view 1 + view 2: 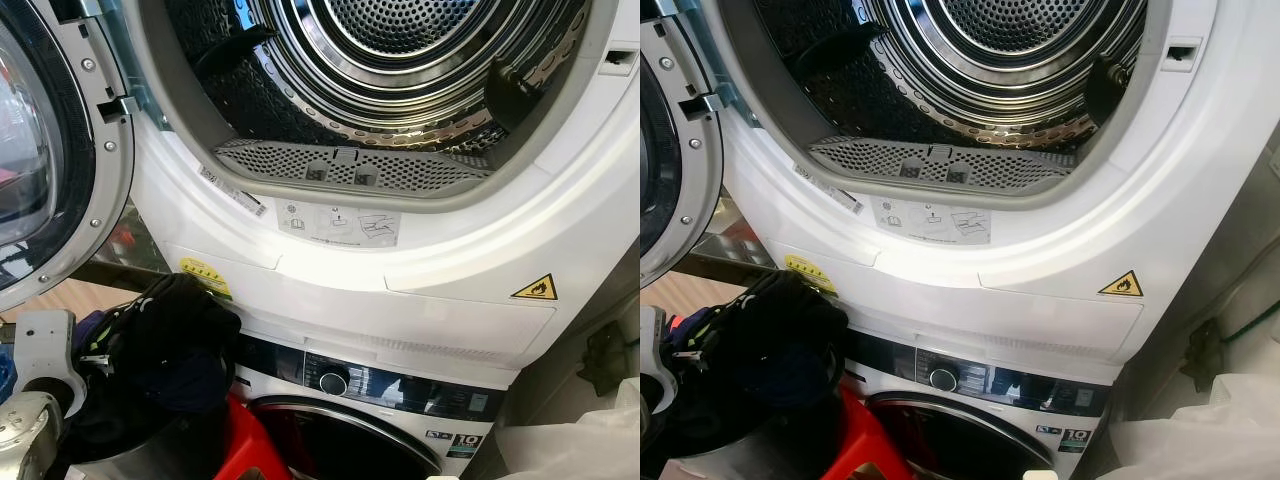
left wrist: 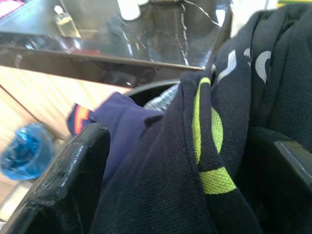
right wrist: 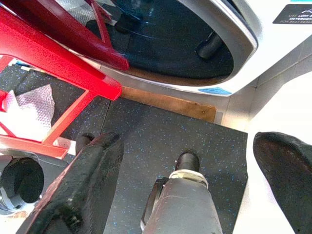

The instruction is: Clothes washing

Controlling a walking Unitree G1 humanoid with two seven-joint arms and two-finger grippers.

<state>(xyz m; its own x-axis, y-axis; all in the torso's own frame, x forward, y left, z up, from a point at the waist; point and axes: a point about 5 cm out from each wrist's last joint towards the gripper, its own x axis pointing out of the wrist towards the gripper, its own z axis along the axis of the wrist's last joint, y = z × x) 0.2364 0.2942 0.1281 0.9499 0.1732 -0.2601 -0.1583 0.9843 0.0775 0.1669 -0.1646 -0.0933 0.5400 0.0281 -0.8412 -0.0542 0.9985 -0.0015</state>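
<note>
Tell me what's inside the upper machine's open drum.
The drum shows bare perforated metal and dark paddles, with no clothes visible. Its near floor hides behind the lint filter. The left hand is open over dark clothes below.

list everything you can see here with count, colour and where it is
dryer: 1, white with a steel drum, upper unit, door opening in front of the camera
dryer door: 1, grey rim with dark glass, swung open on the robot's left
lint filter: 1, grey perforated, at the lower lip of the opening
warning sticker: 1, yellow triangle, on the dryer front, right side
washing machine: 1, white with black control strip, under the dryer
dark garment: 1 bundle, navy with lime-green markings, below the dryer on the left
red stool: 1, red, in front of the washing machine
left gripper: 1, black fingers, spread open at the dark garment
right gripper: 1, black fingers, spread open over the dark floor
</note>
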